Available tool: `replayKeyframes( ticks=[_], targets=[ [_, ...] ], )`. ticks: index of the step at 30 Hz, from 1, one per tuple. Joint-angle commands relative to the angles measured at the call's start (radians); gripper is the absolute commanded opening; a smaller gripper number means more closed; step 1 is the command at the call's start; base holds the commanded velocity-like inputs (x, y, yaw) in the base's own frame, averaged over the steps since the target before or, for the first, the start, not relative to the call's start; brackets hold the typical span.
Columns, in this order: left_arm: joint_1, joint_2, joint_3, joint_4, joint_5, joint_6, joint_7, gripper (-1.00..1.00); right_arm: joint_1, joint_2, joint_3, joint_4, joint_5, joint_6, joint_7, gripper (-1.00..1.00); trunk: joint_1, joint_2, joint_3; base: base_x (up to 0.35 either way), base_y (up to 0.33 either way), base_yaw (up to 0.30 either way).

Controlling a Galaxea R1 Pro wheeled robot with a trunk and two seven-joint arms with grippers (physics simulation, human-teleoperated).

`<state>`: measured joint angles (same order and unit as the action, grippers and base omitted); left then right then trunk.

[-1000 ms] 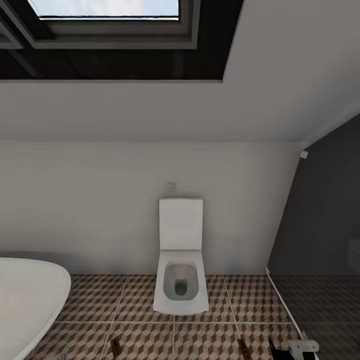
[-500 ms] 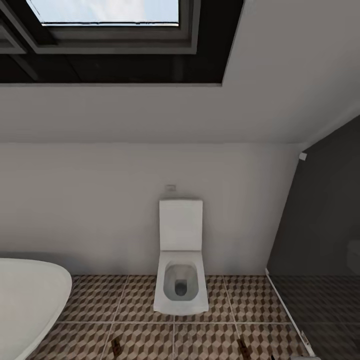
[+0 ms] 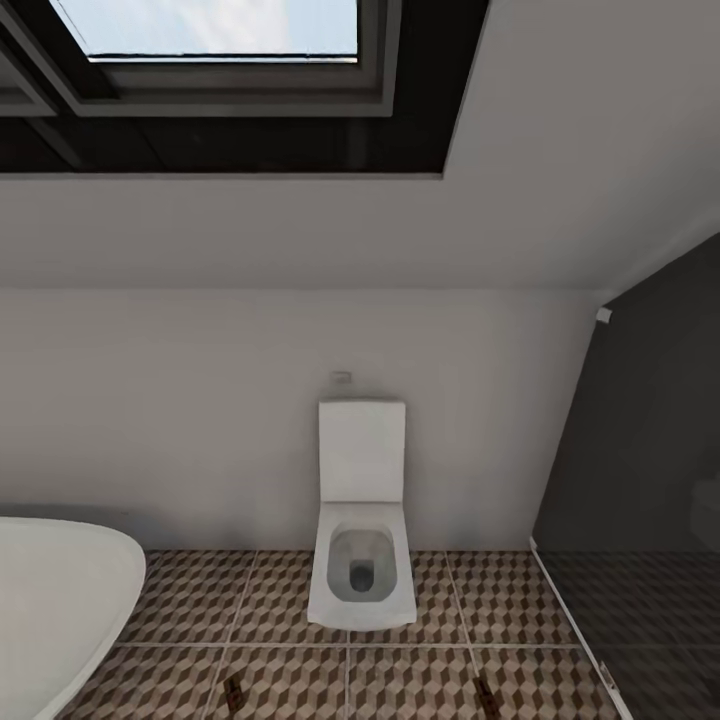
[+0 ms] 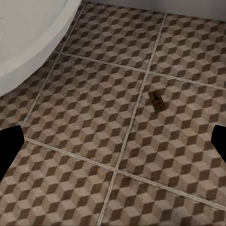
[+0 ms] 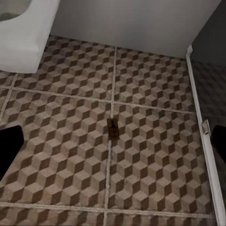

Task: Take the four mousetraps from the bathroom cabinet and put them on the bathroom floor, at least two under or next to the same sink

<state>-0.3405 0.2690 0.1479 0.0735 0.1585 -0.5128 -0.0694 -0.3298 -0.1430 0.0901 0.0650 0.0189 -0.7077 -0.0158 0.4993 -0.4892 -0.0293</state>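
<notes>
Two mousetraps lie flat on the bathroom floor (image 3: 400,680): one (image 3: 233,690) to the right of the bathtub, the other (image 3: 487,692) to the right of the toilet. In the left wrist view my left gripper (image 4: 113,146) hangs open above the tiles, with the first mousetrap (image 4: 156,101) on the floor beyond its fingertips (image 4: 9,150). My right gripper (image 5: 113,146) is open too and holds nothing. The second mousetrap (image 5: 112,128) lies below it beside a grout line. The cabinet and the bathroom sink are out of view.
A white toilet (image 3: 362,560) stands against the back wall, and a rounded white bathtub (image 3: 55,600) sits at the left. A dark glass shower screen (image 3: 640,470) with a white floor rail (image 5: 200,108) closes off the right. Patterned tiles lie open between them.
The head camera has shifted slightly, so the skylight sits lower in the picture. My right gripper, seen a second ago at the lower right corner, has left the head view. Both mousetraps lie still.
</notes>
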Motion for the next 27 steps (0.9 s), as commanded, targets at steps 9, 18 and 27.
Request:
replayKeyframes(
  ticks=[9, 18, 27],
  targets=[
    [-0.001, -0.003, 0.004, 0.004, 0.007, -0.004, -0.007, 1.00, 0.002, 0.006, 0.004, 0.004, 0.011, -0.006, -0.003, 1.00, -0.034, 0.061, 0.026, 0.000, 0.000, 0.000],
    [-0.001, -0.006, 0.004, 0.004, 0.007, -0.004, -0.007, 1.00, 0.002, 0.006, 0.004, 0.004, 0.011, -0.007, -0.011, 1.00, -0.049, 0.089, 0.039, 0.000, 0.000, 0.000],
    [-0.001, -0.008, 0.004, 0.004, 0.007, -0.004, -0.007, 1.00, 0.002, 0.006, 0.002, 0.003, 0.009, -0.009, -0.013, 1.00, -0.049, 0.089, 0.039, 0.000, 0.000, 0.000]
  ],
)
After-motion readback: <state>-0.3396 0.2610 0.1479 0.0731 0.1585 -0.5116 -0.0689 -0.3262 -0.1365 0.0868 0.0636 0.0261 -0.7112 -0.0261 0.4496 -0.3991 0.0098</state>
